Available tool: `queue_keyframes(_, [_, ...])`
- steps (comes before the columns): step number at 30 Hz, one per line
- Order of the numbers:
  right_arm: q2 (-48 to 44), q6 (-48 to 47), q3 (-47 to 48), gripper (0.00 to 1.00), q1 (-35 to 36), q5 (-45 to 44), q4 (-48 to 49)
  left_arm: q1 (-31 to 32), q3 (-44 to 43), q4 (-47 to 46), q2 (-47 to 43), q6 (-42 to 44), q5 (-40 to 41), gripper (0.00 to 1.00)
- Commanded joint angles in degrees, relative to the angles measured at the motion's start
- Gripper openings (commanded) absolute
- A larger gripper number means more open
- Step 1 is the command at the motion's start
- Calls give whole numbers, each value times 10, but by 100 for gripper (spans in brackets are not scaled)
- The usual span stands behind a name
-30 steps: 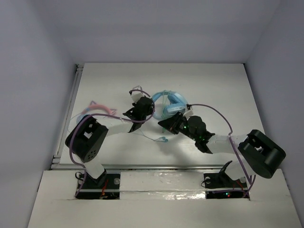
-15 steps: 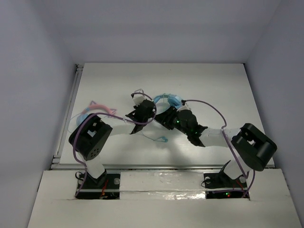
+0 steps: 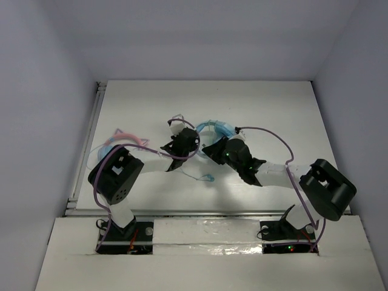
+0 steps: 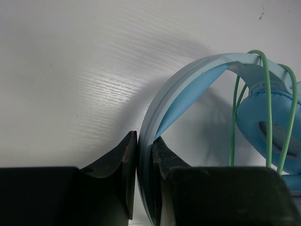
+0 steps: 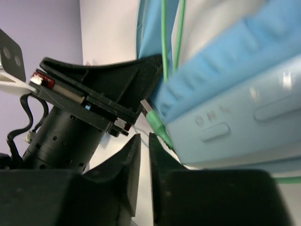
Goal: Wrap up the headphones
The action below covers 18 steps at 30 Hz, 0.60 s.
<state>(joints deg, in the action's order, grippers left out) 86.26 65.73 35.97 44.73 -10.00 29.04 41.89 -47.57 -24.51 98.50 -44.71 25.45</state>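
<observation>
Far left on the white desk (image 3: 273,109): cat-ear headphones (image 3: 125,137), blue with a pink band, lying just beside the left arm (image 3: 115,176). Further right, reaching toward mid-desk: left claw (image 3: 189,140), pinching the pale blue headband of the headphones (image 3: 217,127). Seen from the left wrist as two black fingers (image 4: 117,162) clamped flat on either side of the band's edge, no gap showing. Arching up and rightward from that pinch in the same view: the headband (image 4: 188,77), then a padded ear cup (image 4: 263,117) at the right edge, crossed by strands of green cable (image 4: 268,94) looped over the band. Headphones themselves sitting mid-desk, between the two claws and slightly beyond them. Nearer the arm bases, just short of both claws: small earbuds (image 3: 205,177) on a thin pale wire.

Right of the left claw and close against the headphones: right claw (image 3: 211,151), pressed nearly together, only a thin slit between the fingertips and nothing visible inside it. From the right wrist, just beside the right-hand fingertip (image 5: 157,155): the cable's green plug (image 5: 157,126), metal end pointing up, lying against a blue ear cup with moulded buttons. Cannot tell whether the cable is caught behind that finger. Left of the plug in that view: the left claw's black finger against the band.
</observation>
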Motion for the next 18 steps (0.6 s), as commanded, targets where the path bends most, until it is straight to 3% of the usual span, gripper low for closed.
queue_keyframes(1, [-25, -22, 28, 16, -3, -78, -23, 10, -3, -48, -23, -20, -30, 0])
queue_keyframes(3, [-25, -28, 34, 3, -3, -91, -36, 10, -5, -48, -21, -20, -31, 0])
queue_keyframes(13, [47, -41, 90, 0, -3, -83, -90, 10, -16, -36, -21, -15, -44, 0])
queue_keyframes(18, [4, -77, 96, 0, -3, -101, -99, 10, -35, -29, 5, -6, -41, 0])
